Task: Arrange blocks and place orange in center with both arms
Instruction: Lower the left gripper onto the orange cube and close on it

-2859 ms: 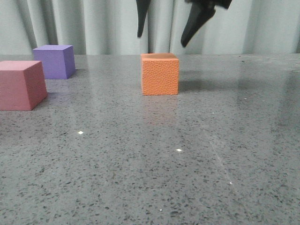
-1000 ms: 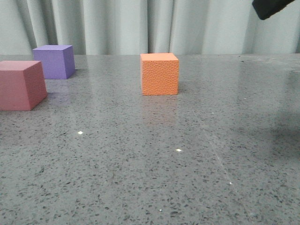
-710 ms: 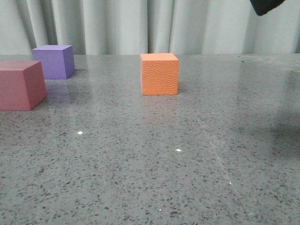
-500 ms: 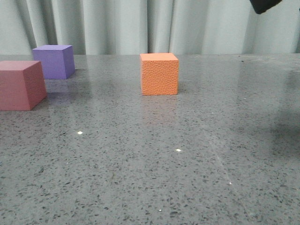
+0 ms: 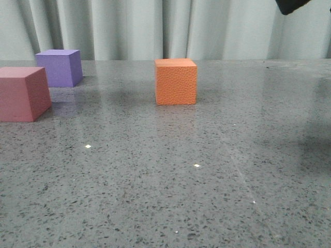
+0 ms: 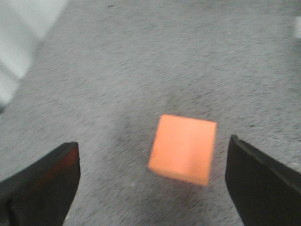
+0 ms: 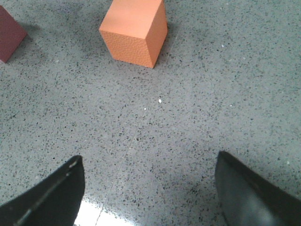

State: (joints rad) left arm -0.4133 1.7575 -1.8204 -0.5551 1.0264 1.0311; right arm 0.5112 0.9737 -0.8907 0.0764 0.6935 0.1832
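- The orange cube (image 5: 176,81) stands upright on the grey speckled desk (image 5: 170,181), about mid-width in the front view and toward the far side, with nothing touching it.
- The purple cube (image 5: 60,67) sits on the desk far off to the left of the orange one, near the curtain (image 5: 124,28).
- The pink cube (image 5: 23,93) sits nearer the camera than the purple one, at the left edge of the front view, cut off by the frame; the two are close but apart.
- Left hand (image 6: 150,188): its two dark fingers (image 6: 40,186) are spread wide, high above the desk. In the blurred left wrist view the orange cube (image 6: 183,148) lies on the desk below, between the lines of the fingers and clear of both.
- Right hand (image 7: 150,193): fingers (image 7: 247,193) also wide apart and empty, above bare desk (image 7: 155,122). The orange cube (image 7: 135,30) lies well beyond the fingertips, and a corner of the pink cube (image 7: 9,33) shows at the picture's edge.
- In the front view only a black part of an arm (image 5: 292,5) shows, at the top right corner; which arm it is I cannot tell.
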